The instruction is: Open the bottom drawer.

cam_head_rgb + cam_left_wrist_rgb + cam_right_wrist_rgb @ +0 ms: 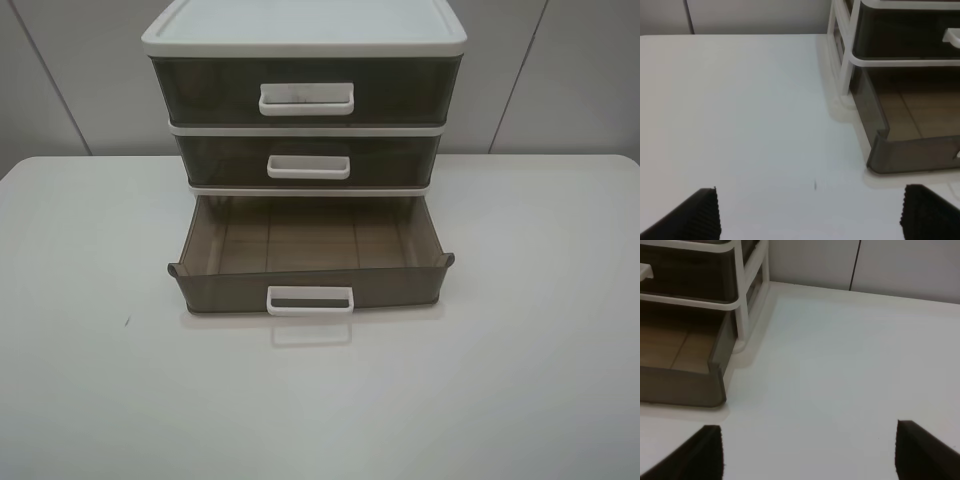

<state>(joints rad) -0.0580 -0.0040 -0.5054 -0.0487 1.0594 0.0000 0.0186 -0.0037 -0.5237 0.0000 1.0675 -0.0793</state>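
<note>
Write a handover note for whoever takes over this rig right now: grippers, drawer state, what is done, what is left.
Left gripper: open, empty, over bare table left of the unit.
Right gripper: open, empty, over the table to its right.
Bottom drawer: pulled well out, inside looks empty, handle free.
Middle drawer and top drawer: shut.
Done: the opening looks complete.
Left: nothing apparent; neither gripper is touching the unit.

no readable text, labels or numbers anywhere

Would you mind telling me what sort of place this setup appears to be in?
Probably a lab or test bench: a bare white table, plain grey wall panels, and only a drawer unit, its bottom drawer pulled open.
</note>
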